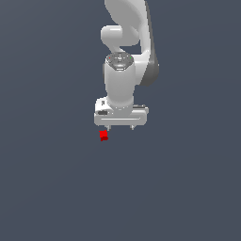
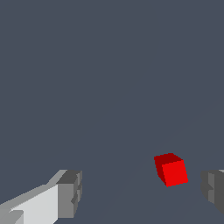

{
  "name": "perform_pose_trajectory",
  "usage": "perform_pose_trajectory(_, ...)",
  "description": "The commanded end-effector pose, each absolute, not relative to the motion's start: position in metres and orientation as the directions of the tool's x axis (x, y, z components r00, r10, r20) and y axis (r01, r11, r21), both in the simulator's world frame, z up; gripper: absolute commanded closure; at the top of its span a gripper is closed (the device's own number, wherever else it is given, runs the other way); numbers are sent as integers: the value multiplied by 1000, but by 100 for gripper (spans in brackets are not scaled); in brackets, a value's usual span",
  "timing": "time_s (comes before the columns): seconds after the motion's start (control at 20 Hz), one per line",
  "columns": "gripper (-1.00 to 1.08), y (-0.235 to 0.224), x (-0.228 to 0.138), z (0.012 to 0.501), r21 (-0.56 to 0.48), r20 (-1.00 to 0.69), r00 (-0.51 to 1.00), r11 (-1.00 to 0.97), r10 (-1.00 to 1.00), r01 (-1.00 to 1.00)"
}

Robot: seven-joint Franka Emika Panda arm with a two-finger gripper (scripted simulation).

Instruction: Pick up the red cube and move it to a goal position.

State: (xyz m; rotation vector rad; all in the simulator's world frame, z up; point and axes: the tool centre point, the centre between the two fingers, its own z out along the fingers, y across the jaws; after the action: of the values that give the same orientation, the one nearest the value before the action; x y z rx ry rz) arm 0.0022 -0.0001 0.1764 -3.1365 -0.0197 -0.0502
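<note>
I have the gripper [image 1: 120, 127] hanging above the flat grey floor [image 1: 52, 188] with its jaws spread wide and nothing between them. The red cube [image 1: 104, 136] rests on the floor, and what matters for the grasp is its offset: in the exterior view it lies just below the finger on that view's left, off the centre line of the claw. The wrist view agrees, with the red cube [image 2: 171, 169] sitting inside the gap but much closer to one fingertip [image 2: 213, 185] than to the other fingertip [image 2: 70, 194], apart from both. My judgement is that I need to shift sideways toward the cube before lowering, or that near finger may land on it or knock it aside. The cube has no long axis; its faces look slightly turned relative to the jaws.

I see no goal marker in either view. Both fingers are cut off by the wrist picture's edge, and I cannot judge the height above the cube.
</note>
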Motion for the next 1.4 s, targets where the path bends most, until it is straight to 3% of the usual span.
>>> perform_pose_trajectory(0.0, -92, 0, 2, 176, -4, 32, 999, -1000, 12, 13)
perform_pose_trajectory(0.5, -92, -15, -11, 149, -3, 26, 998, -999, 52, 52)
perform_pose_trajectory(1.35, -92, -86, -55, 30, -1, 2, 976, -976, 217, 217)
